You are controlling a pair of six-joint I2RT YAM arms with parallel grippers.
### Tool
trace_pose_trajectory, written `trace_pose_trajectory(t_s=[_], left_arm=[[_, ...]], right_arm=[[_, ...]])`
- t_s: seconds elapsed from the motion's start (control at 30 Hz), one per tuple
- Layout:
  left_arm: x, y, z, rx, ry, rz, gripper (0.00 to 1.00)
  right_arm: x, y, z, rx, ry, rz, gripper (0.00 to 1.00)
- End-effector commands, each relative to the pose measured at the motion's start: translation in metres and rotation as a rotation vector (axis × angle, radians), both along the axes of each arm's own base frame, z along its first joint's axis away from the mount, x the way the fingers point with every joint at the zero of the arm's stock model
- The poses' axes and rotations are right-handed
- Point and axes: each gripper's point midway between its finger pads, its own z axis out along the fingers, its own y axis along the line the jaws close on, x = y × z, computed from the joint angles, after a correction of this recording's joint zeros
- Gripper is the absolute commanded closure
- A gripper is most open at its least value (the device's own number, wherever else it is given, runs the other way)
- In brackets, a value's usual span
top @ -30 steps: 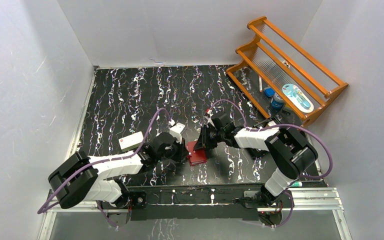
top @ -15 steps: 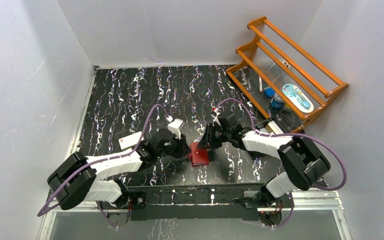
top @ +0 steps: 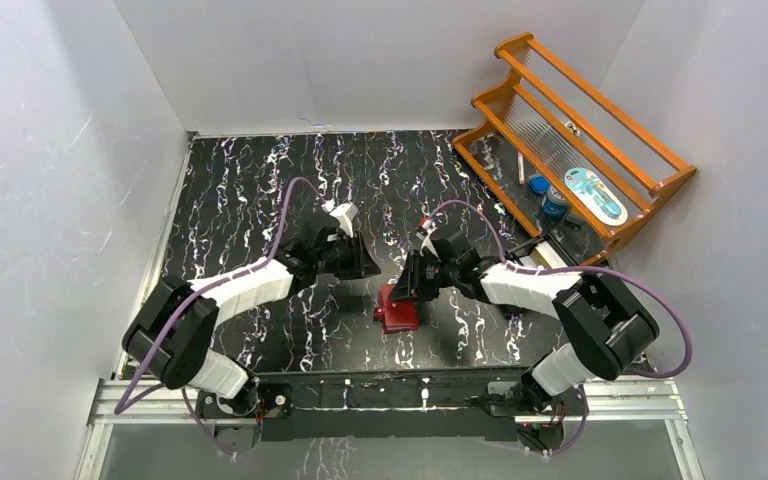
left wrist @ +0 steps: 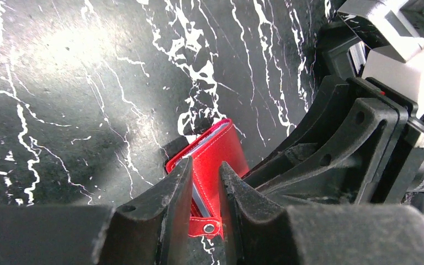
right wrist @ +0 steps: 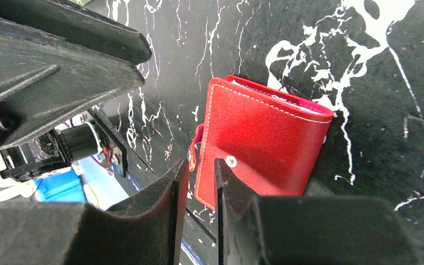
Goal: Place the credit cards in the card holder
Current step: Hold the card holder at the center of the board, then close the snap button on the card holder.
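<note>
The red card holder lies folded shut on the black marbled table between both arms. It also shows in the left wrist view and the right wrist view, with its snap strap hanging loose. Pale card edges show inside its fold, and in the right wrist view too. No orange card is in view. My left gripper hangs up-left of the holder, apart from it, its jaws nearly closed and empty. My right gripper hovers at the holder's far edge, its jaws nearly closed and empty.
An orange wooden rack stands at the back right corner with small blue items on its lower shelf. White walls close in the table on three sides. The metal rail with the arm bases runs along the near edge.
My left arm has pulled back and up, away from the card holder's left side. My right gripper stays near the holder's far edge. The holder has hardly moved.
</note>
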Motion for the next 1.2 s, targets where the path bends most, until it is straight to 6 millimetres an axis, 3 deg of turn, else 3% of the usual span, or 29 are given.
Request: trace_pose_trajectory(t_s=[0.0, 0.23, 0.37, 0.5, 0.67, 1.17], left_arm=[[-0.009, -0.012, 0.007, -0.035, 0.054, -0.094, 0.78], [-0.009, -0.033, 0.015, -0.087, 0.060, -0.217, 0.81], [-0.011, -0.040, 0.001, -0.088, 0.123, -0.246, 0.80], [-0.016, -0.037, -0.030, -0.047, 0.201, -0.253, 0.81], [-0.020, -0.031, -0.052, -0.011, 0.241, -0.224, 0.82], [-0.024, -0.024, -0.059, 0.024, 0.258, -0.215, 0.82]], right_arm=[[0.004, 0.013, 0.006, 0.034, -0.014, 0.014, 0.68], [-0.004, 0.025, 0.004, 0.044, 0.001, 0.046, 0.68], [-0.006, 0.028, 0.002, 0.042, 0.003, 0.050, 0.65], [-0.008, 0.030, 0.002, 0.040, 0.005, 0.056, 0.64], [-0.009, 0.031, 0.000, 0.026, 0.006, 0.053, 0.64], [-0.011, 0.037, -0.003, 0.026, 0.016, 0.072, 0.74]])
